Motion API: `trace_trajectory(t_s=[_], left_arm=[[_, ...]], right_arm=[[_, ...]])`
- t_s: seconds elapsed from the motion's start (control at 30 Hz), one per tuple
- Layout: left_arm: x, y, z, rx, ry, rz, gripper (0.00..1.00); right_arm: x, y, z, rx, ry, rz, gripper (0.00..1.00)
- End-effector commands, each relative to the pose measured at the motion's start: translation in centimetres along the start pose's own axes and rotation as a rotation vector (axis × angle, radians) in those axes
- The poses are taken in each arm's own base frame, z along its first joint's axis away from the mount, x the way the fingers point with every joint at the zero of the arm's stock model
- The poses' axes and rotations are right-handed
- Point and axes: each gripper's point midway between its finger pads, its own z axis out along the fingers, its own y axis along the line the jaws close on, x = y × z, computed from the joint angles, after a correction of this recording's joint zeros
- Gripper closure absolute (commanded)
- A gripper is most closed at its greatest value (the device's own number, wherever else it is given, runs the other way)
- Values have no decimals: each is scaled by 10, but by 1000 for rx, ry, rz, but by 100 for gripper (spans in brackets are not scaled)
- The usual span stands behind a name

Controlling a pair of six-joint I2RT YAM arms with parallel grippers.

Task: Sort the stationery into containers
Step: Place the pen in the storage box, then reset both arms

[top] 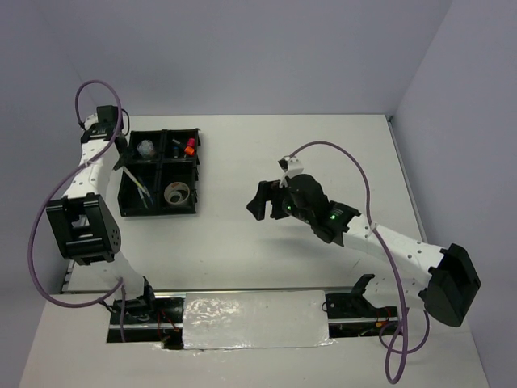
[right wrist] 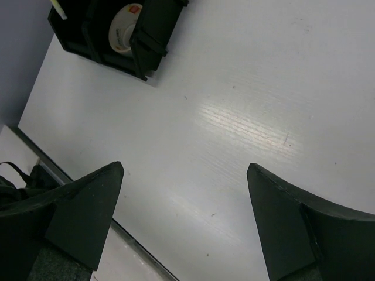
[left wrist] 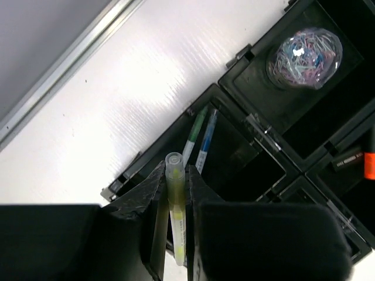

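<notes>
The black four-compartment tray (top: 159, 212) lies at the back left. My left gripper (left wrist: 176, 170) is shut on a thin yellow pen (left wrist: 175, 202) and hangs over the tray's near-left compartment. A green pen (left wrist: 196, 133) and a blue pen (left wrist: 206, 143) lie in that compartment. A clear round box of small pieces (left wrist: 303, 57) fills the far-left compartment. An orange-capped highlighter (top: 190, 147) is in the far-right one and a tape roll (top: 177, 194) in the near-right one. My right gripper (right wrist: 186, 168) is open and holds nothing. It hovers over bare table to the right of the tray (right wrist: 153, 44).
A metal strip (left wrist: 70, 61) runs along the table's left edge close to the tray. A foil-covered plate (top: 254, 319) lies between the arm bases at the near edge. Purple cables (top: 355, 174) loop above both arms.
</notes>
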Motion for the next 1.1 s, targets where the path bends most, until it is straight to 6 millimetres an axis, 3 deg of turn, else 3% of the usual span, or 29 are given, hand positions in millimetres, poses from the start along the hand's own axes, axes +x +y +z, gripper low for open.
trace_trajectory(t_s=[0.0, 0.07, 0.17, 0.2, 0.33, 0.4, 0.47, 0.5, 0.57, 0.6, 0.67, 0.7, 0.73, 0.77, 0.8, 0.83, 0.87, 1.07], left_arm=[[-23, -1, -1, -12, -56, 12, 74], [-18, 1, 6, -22, -33, 13, 68], [-12, -3, 13, -5, -13, 11, 42], [-11, -4, 13, 0, -7, 9, 23], [-11, -10, 5, 44, 13, 9, 3], [-15, -12, -10, 69, 18, 30, 1], [-20, -22, -45, 174, -17, 78, 1], [-28, -20, -73, 219, -70, 80, 1], [-18, -22, -102, 276, -99, 143, 1], [-24, -17, -134, 339, -168, 140, 1], [-3, -15, -150, 402, -187, 195, 1], [-6, -5, -177, 451, -253, 180, 1], [13, 1, -174, 453, -232, 192, 1], [17, 14, -193, 486, -269, 173, 1], [32, 18, -190, 499, -254, 180, 1], [35, 26, -208, 552, -290, 166, 1], [45, 30, -206, 560, -278, 176, 1], [61, 63, -242, 621, -355, 191, 1]], right_arm=[[-5, 1, -8, -25, -22, -21, 6], [-4, 1, -10, -25, -22, -26, 6], [-9, 2, -14, -28, -37, -31, 6], [-10, 3, -16, -32, -36, -33, 6], [-19, 7, -29, -42, -62, -39, 6], [-24, 5, -35, -29, -79, -45, 6], [-32, 4, -50, -14, -98, -63, 6], [-36, -1, -57, 20, -104, -71, 6], [-48, -5, -78, 48, -151, -94, 5], [-49, -15, -86, 100, -153, -104, 0], [-67, -20, -113, 131, -221, -130, 0], [-72, -30, -125, 195, -239, -153, 0], [-81, -33, -141, 211, -277, -156, 0], [-87, -43, -156, 273, -288, -175, 0], [-90, -46, -165, 295, -300, -183, 0], [-90, -53, -179, 326, -301, -192, 0], [-100, -57, -194, 364, -338, -191, 0], [-106, -72, -253, 415, -407, -160, 0]])
